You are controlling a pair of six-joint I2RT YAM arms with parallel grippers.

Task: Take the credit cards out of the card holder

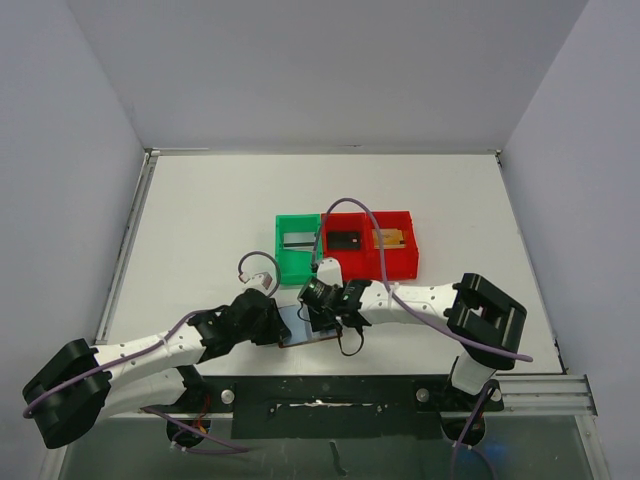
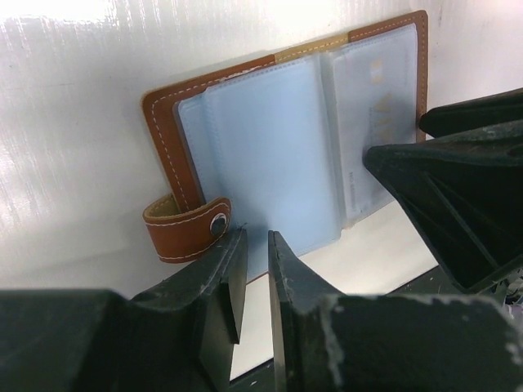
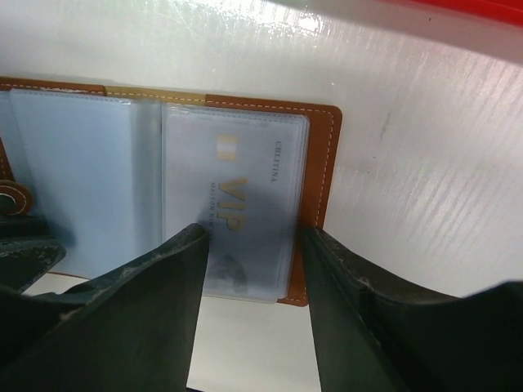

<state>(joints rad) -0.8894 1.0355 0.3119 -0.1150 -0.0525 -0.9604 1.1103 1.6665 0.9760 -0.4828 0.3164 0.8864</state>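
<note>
**Open card holder between two sets of fingers, card not yet out**

The card holder (image 1: pixel 303 330) lies open and flat on the table (image 1: pixel 200 220), near its front edge and about midway across. It sits nearer than the green bin (image 1: pixel 284 250) and the red bin (image 1: pixel 410 250), which stand side by side further back. Its brown leather cover frames pale blue plastic sleeves, and a snap strap (image 2: pixel 184 229) curls up at its left near corner.

The left fingers (image 2: pixel 235 257) are at the near edge of the left-hand sleeves. They are almost together, with only a slim gap between them, and the edge of a pale blue sleeve reaches into that gap. They do not actually pinch it yet.

The right fingers (image 3: pixel 192 253) stand well apart over the right-hand panel. They straddle the near edge of a grey-white credit card (image 3: pixel 237 188) with gold "VIP" lettering, which sits inside its clear sleeve. Nothing is clamped between them, and contact with the sleeve cannot be made out.
</note>
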